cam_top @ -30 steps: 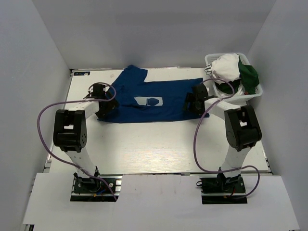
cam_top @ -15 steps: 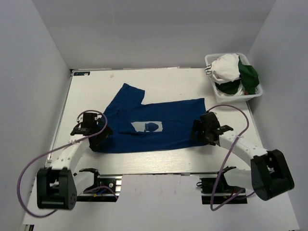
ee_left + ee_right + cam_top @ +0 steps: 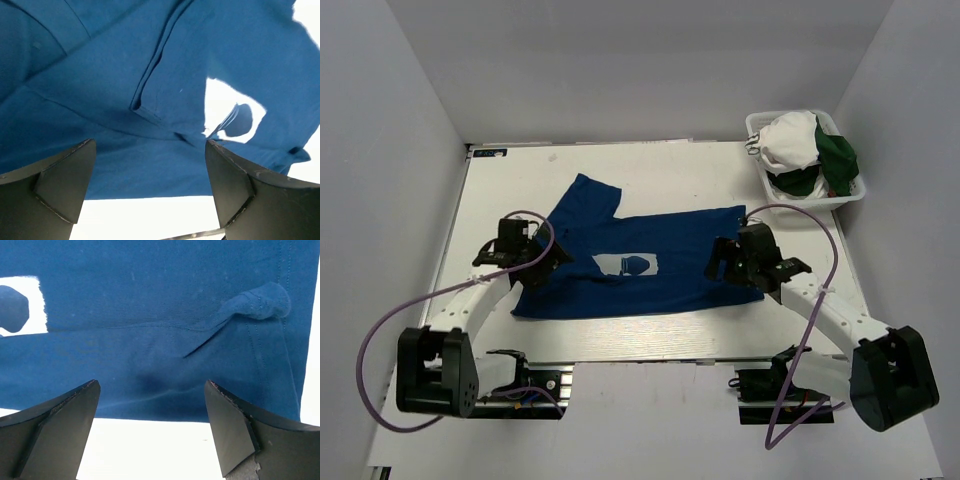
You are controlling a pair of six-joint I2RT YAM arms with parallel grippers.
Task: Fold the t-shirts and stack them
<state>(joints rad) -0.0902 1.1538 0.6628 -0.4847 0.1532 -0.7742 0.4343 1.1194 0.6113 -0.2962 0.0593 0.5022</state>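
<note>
text: none legible | blue t-shirt [image 3: 640,260] print: picture only, no words

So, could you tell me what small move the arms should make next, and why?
Probably lower the left arm and pinch the folded-over layer of the blue t-shirt near its left end to straighten it: the left gripper and right gripper hover open over its two ends, holding nothing, and it lies partly folded.

Bright, even light; soft shadows; sharp focus.
</note>
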